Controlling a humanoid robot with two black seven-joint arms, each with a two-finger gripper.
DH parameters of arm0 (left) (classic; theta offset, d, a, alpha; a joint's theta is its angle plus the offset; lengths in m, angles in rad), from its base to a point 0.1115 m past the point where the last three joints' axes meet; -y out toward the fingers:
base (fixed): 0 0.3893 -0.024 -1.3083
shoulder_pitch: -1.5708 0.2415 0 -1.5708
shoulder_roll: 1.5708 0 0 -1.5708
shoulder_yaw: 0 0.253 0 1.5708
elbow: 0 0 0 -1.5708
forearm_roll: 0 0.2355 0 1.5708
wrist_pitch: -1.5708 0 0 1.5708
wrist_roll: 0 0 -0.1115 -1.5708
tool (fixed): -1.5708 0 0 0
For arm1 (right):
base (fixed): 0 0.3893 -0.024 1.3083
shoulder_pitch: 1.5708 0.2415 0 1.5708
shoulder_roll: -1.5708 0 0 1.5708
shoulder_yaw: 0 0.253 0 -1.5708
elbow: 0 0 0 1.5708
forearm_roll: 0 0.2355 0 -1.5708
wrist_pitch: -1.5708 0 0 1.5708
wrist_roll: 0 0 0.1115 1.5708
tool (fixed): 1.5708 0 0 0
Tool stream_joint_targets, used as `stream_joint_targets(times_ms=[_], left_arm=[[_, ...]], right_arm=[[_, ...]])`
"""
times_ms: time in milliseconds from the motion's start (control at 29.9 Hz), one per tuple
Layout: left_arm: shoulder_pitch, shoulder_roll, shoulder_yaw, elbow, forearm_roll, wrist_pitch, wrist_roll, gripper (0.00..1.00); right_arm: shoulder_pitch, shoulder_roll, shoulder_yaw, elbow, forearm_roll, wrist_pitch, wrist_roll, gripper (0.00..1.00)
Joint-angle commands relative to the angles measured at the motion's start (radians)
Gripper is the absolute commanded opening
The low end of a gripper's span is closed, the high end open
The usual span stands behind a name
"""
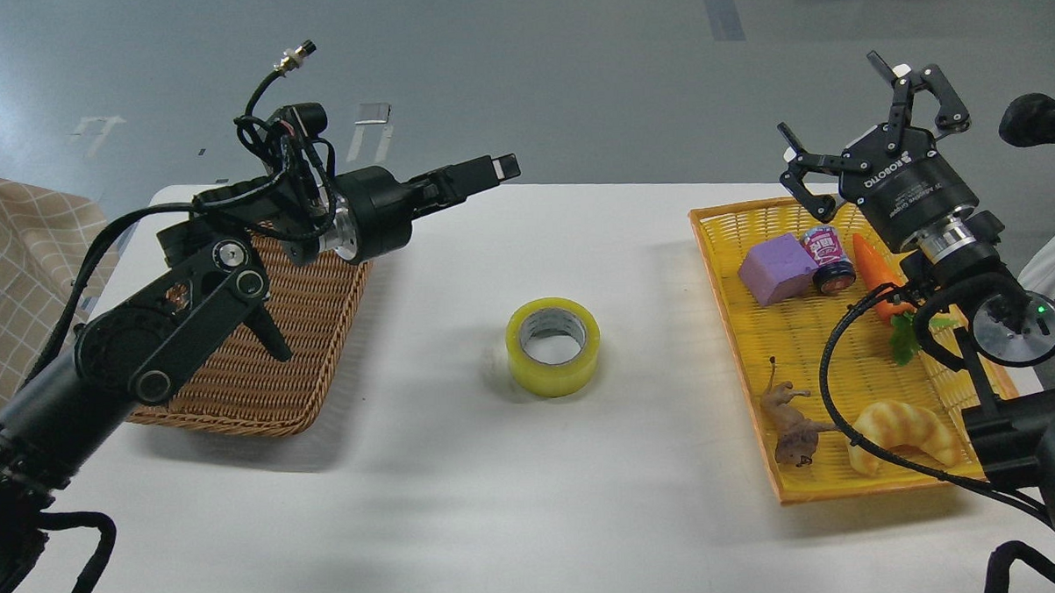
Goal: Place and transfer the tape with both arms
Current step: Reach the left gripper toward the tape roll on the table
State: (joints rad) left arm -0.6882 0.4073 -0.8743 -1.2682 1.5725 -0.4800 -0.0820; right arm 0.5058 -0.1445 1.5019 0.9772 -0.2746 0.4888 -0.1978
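Note:
The tape (553, 346), a thick yellow roll with a grey core, lies flat on the white table (464, 492) near its middle. My left gripper (501, 167) is above the table's far edge, up and to the left of the tape, pointing right. It is seen side-on, so its fingers overlap and I cannot tell them apart. It holds nothing that I can see. My right gripper (837, 110) is open and empty, raised above the far end of the yellow tray (740, 359), to the right of the tape.
A brown wicker basket (258, 359) sits on the left under my left arm. The yellow tray holds a purple block (777, 268), a small can (827, 255), a carrot (876, 271), a croissant toy (905, 432) and a toy animal (791, 428). A checked cloth (9, 262) is at far left.

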Motion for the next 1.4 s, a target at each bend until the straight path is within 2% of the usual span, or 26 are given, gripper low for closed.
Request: stream_joint_targets(times_ms=[0,134,435,635,702,836,903,1036,1070,1103,1370], left_arm=[[-0.019,0.007,0.05,-0.007,0.072,0.006,0.001,0.98],[-0.028,0.002,0.078,-0.007,0.144,0.023,-0.01,0.97],[-0.114,0.041,0.254,-0.008,0.147,0.026,-0.024,0.98],[-0.163,0.042,0.337,-0.007,0.176,0.024,0.01,0.98],[-0.171,0.042,0.359,-0.005,0.195,0.021,0.037,0.98],[-0.175,0.042,0.408,-0.002,0.198,0.017,0.137,0.98],[-0.183,0.042,0.422,0.0,0.198,0.014,0.169,0.98],[-0.206,0.034,0.437,0.001,0.189,-0.009,0.295,0.98],[-0.206,0.034,0.437,0.001,0.189,-0.009,0.295,0.98],[-0.212,0.033,0.437,0.0,0.186,-0.009,0.313,0.98],[-0.217,0.004,0.436,-0.004,0.155,-0.009,0.318,0.98]], right_arm=[[-0.007,-0.001,0.0,0.001,-0.001,0.0,0.0,1.0],[-0.009,-0.001,0.0,0.001,-0.001,0.0,0.0,1.0],[-0.013,0.0,-0.002,0.003,-0.001,0.0,0.0,1.0],[-0.015,-0.001,-0.002,0.003,-0.002,0.0,0.0,1.0],[-0.023,-0.001,-0.002,0.003,-0.003,0.0,0.001,1.0],[-0.029,-0.001,-0.002,0.003,-0.003,0.0,0.006,1.0],[-0.029,-0.001,-0.002,0.003,-0.003,0.0,0.008,1.0],[-0.033,-0.003,0.0,0.0,-0.003,0.0,0.009,1.0],[-0.033,-0.003,0.0,0.0,-0.003,0.0,0.009,1.0],[-0.033,-0.003,0.0,0.0,-0.003,0.0,0.009,1.0],[-0.036,-0.003,0.0,-0.002,-0.005,0.0,0.009,1.0]])
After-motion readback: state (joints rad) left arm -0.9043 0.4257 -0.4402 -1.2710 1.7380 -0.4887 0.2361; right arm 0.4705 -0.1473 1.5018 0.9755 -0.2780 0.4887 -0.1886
